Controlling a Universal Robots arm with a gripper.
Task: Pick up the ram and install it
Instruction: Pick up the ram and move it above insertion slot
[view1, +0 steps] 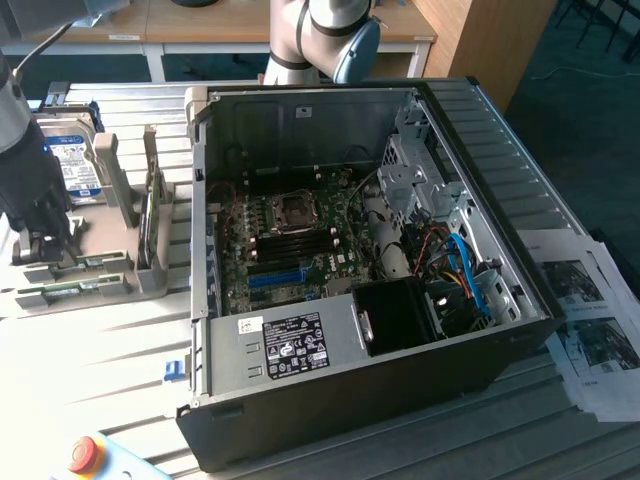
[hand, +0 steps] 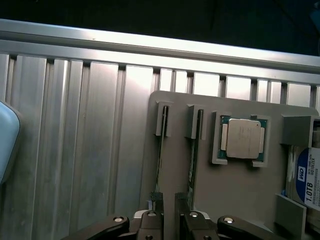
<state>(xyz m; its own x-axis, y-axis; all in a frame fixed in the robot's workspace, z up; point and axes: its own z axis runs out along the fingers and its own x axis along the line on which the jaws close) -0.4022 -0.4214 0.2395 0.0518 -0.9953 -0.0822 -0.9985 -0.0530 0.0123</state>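
open computer case (view1: 400, 400) | hard drive (hand: 309, 184) and processor (hand: 243, 138) in grey holder (hand: 235, 200) | papers (view1: 590, 320) beside case

Exterior view looks down widely; wrist view closely faces the shared grey holder (view1: 118, 200) (hand: 235, 190).

On the hard drive (hand: 306, 182), parked at the edge of the grey tray (hand: 240, 195), I read a white "WD" logo on the blue band of its label. Right beside the logo stood "1.0TB" in white print on blue. The finer lines of that label were too small for me. I could read nothing on the lid of the processor (hand: 243, 139). In the computer case (view1: 560, 200), the dark sticker (view1: 292, 345) on the power supply showed pale marks, none legible. The printed sheets (view1: 590, 320) at the table's edge, on the exterior view's right, were unreadable too.
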